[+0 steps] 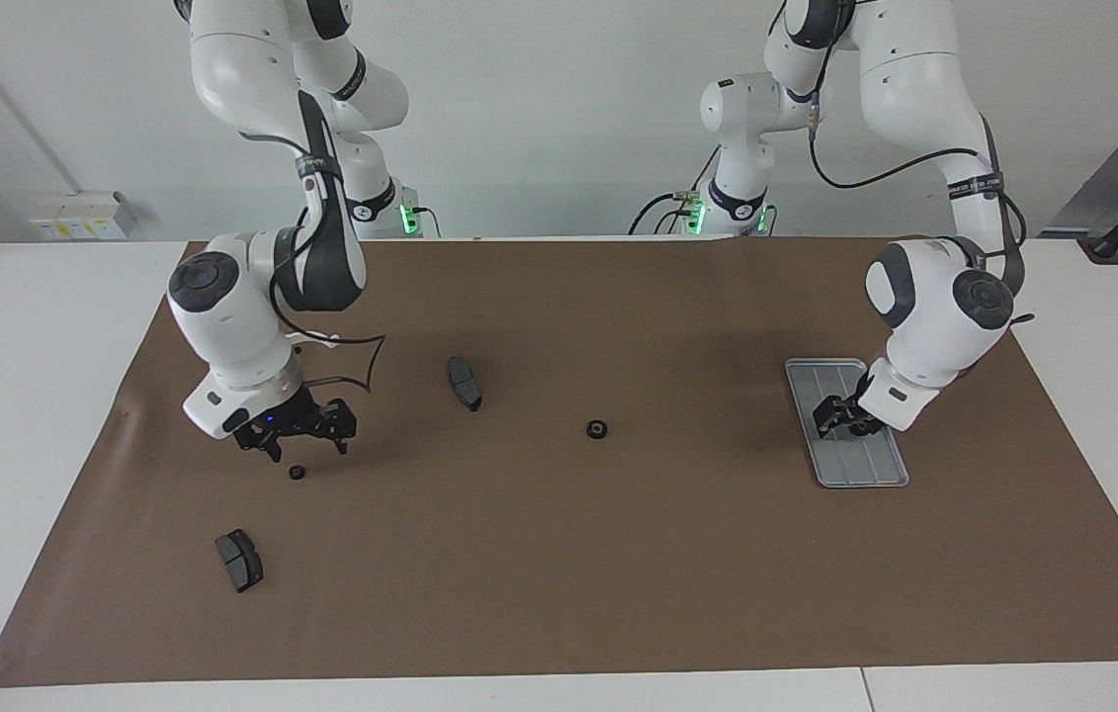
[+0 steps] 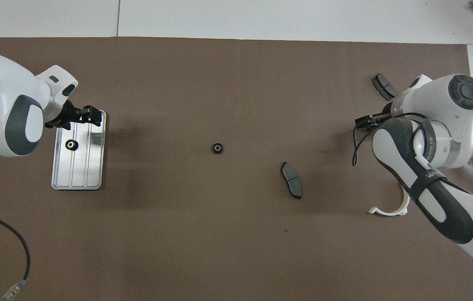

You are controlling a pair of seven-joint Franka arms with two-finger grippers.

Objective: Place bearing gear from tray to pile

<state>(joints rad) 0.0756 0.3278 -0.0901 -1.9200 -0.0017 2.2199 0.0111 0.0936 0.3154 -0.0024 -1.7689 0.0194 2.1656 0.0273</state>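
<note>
Your left pincer (image 1: 840, 418) hangs over the tray (image 2: 94, 167), fingers spread, gripping nothing; one bearing gear (image 2: 70, 144) sits in the tray just beneath it. Your right pincer (image 1: 306, 438) stands spread wide and empty over a small gear (image 1: 298, 473) on the brown mat. Another gear (image 1: 597, 429) lies mid-desk, near a brake pad (image 1: 465, 383).
</note>
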